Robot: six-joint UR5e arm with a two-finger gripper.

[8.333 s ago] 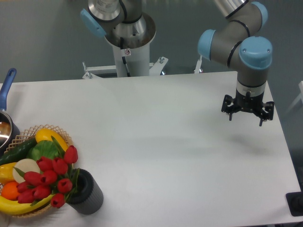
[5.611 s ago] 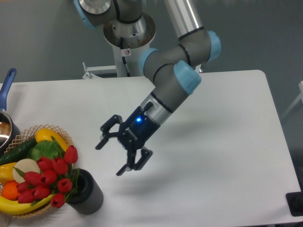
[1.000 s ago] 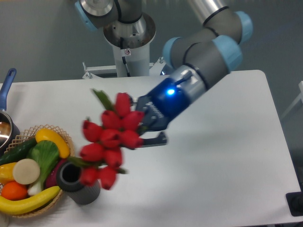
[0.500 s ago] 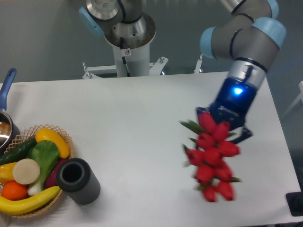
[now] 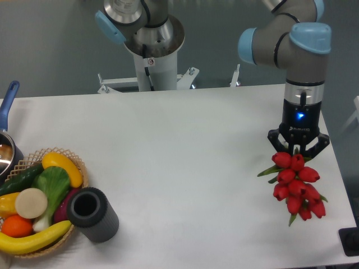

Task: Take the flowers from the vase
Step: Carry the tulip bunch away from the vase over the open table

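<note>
The flowers [image 5: 296,182], a bunch of red tulip buds with green leaves, are at the right side of the table and far from the vase. My gripper [image 5: 298,147] points down at a slant right above them. Its jaws stand around the stem end, which they hide, and the buds hang below it toward the lower right. The vase [image 5: 92,214], a dark grey ribbed cylinder with a black mouth, is empty. It leans beside the wicker basket [image 5: 33,247] at the front left.
The wicker basket holds a banana, an orange, a cucumber and other produce. A blue-handled pot [image 5: 7,120] sits at the left edge. The robot base column [image 5: 151,50] stands behind the table. The table's right edge is close to the flowers.
The gripper carried the flowers out of the vase and across the table to the right side. The arm now stands upright, and the bunch hangs higher and closer to the right edge.
</note>
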